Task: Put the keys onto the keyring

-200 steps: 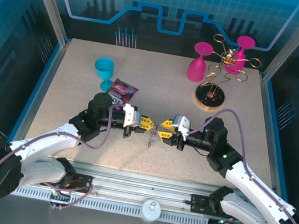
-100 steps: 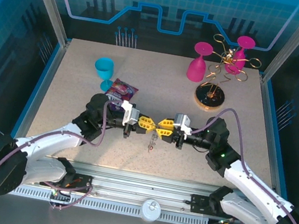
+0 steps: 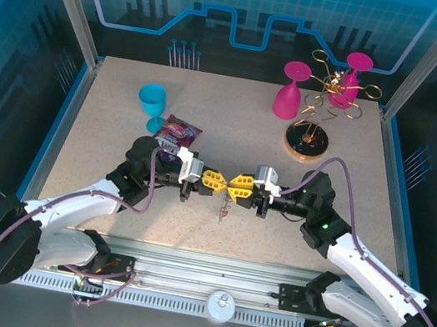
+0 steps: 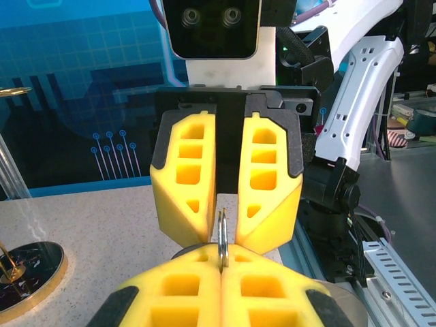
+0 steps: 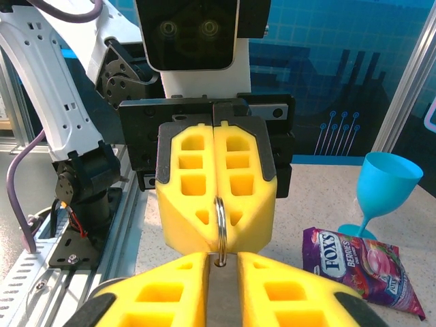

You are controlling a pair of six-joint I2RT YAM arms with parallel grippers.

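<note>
My left gripper (image 3: 221,182) and right gripper (image 3: 235,185) meet tip to tip above the table's front middle. The left gripper (image 4: 222,262) is shut on the keyring (image 4: 222,231), a thin metal ring seen edge-on that sticks out past its yellow pads. Across from it, my right gripper (image 5: 221,266) keeps a narrow gap between its fingers. The keyring (image 5: 219,225) reaches into the mouth of that gap and looks thinner than it. A small thin reddish piece (image 3: 223,208), perhaps one of the keys, shows just under the meeting point. I cannot tell whether it hangs or lies on the table.
A purple snack packet (image 3: 180,133) lies behind the left arm, a blue goblet (image 3: 152,105) beyond it. At the back right stand a pink goblet (image 3: 290,96) and a gold wire rack (image 3: 307,141) on a round wooden base. A metal rail runs along the table's near edge.
The two grippers have come together from a small gap to tip-to-tip contact, rising slightly toward the back. The right jaws have narrowed. The left gripper stays shut on the ring.
</note>
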